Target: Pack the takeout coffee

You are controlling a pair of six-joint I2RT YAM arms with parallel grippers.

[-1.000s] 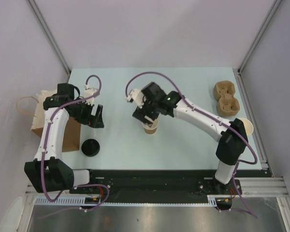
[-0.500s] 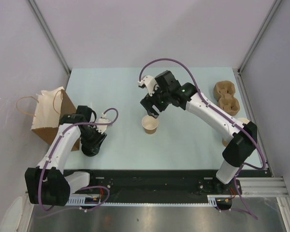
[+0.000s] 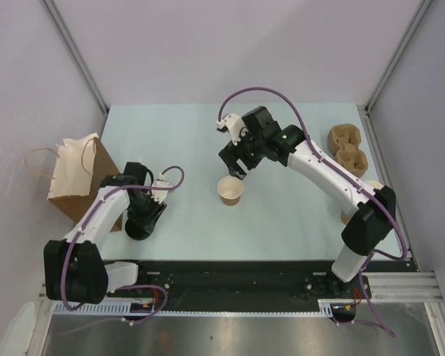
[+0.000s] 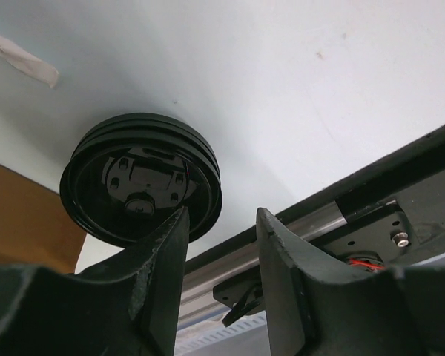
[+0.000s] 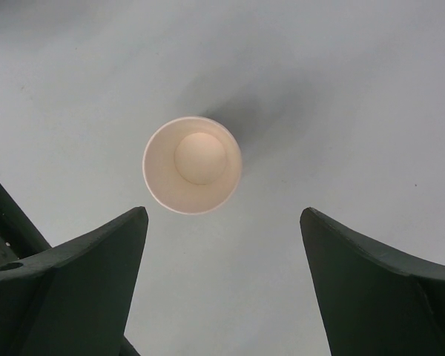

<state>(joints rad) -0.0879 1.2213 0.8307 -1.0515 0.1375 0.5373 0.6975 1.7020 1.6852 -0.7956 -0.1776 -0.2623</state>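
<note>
The takeout coffee stands in two parts. Its kraft-brown paper cup [image 3: 231, 191] [image 5: 192, 164] is upright and lidless at the table's middle. Its round black lid [image 4: 133, 178] [image 3: 136, 231] lies flat near the front left. My right gripper [image 3: 238, 164] [image 5: 222, 211] hovers above and just behind the cup, open wide, with nothing between its fingers. My left gripper [image 3: 145, 219] [image 4: 221, 209] is down at the lid with its jaws half apart. Its left fingertip overlaps the lid's edge, the gap between the fingers shows only table and rail, and the lid is not clamped.
A brown paper bag [image 3: 78, 178] with handles stands open at the left edge, just behind the left arm. A moulded pulp cup carrier [image 3: 346, 148] lies at the back right. A pale cup rim [image 3: 371, 185] shows beside the right arm's elbow. The black base rail [image 4: 400, 170] runs close in front of the lid.
My left gripper came down from beside the bag to the lid and narrowed its jaws. My right gripper drew up and back from the cup.
</note>
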